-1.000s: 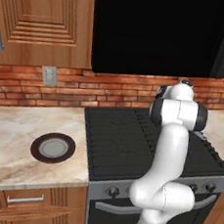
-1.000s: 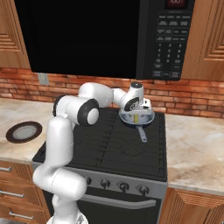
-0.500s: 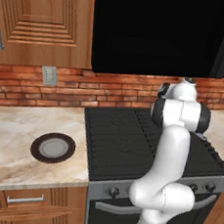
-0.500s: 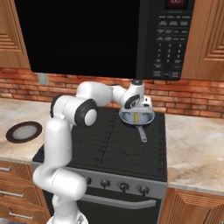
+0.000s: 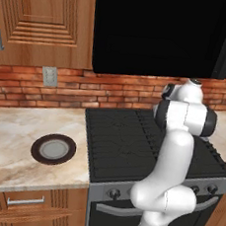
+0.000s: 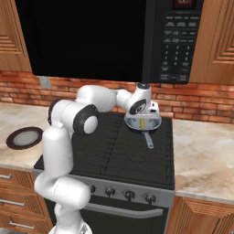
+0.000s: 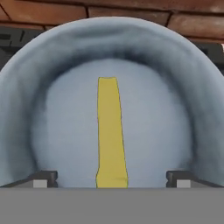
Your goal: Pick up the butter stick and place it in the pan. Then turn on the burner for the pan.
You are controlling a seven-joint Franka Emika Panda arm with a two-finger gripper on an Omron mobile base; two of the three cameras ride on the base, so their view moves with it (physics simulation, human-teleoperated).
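The pan (image 6: 153, 123) is small, grey-blue and shallow, and it sits on the stove's back right burner with its handle (image 6: 148, 139) pointing toward the front. The pale yellow butter stick (image 7: 111, 131) lies flat on the pan's light grey floor (image 7: 166, 127), and it shows as a small yellow mark (image 6: 143, 122) in the right base view. My gripper (image 6: 142, 117) hangs just above the pan, pointing down into it. It is open: in the hand view the fingertips (image 7: 43, 178) stand far apart on either side of the butter stick's near end and touch nothing.
The black stove (image 5: 127, 136) has a row of knobs (image 6: 128, 194) along its front. A dark-brown round plate (image 5: 53, 149) lies on the marble counter to the left. A microwave (image 6: 178, 41) hangs low over the stove, and a brick wall runs behind.
The jaws have spread wider apart over the pan. The hand has risen slightly, and the butter stick stays on the pan's floor.
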